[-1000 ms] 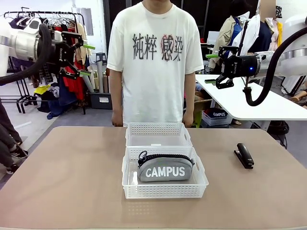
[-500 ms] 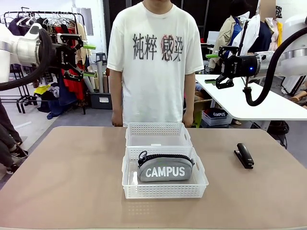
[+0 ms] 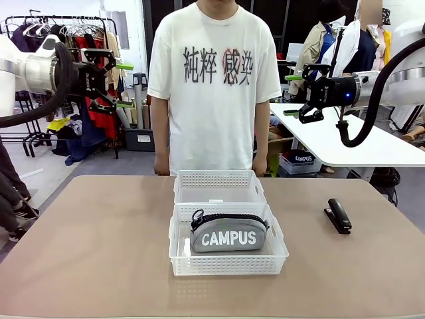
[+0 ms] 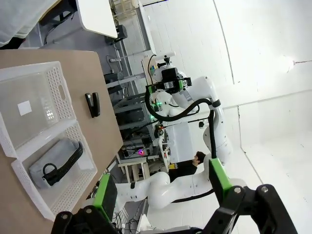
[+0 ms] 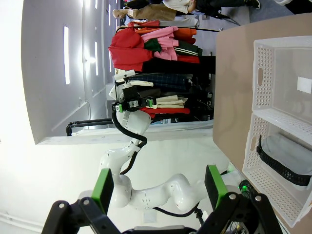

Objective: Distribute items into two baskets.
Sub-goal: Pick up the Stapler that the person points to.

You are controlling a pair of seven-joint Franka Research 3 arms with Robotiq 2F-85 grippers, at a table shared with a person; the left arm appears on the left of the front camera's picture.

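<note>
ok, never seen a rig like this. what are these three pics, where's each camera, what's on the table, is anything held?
Two white robot arms share a table with a person standing at its far side. The front view looks across the table from the robot's side. The other two pictures come from a camera on each arm's wrist, looking along its green-padded fingers, so the scene appears sideways there. The left gripper and right gripper hover high at either side, both open and holding nothing. On the table, two white lattice baskets stand right against each other, one behind the other. The near basket holds a grey CAMPUS pouch; the far basket holds neither item. A black stapler lies on the table on the robot's right, apart from the baskets.
</note>
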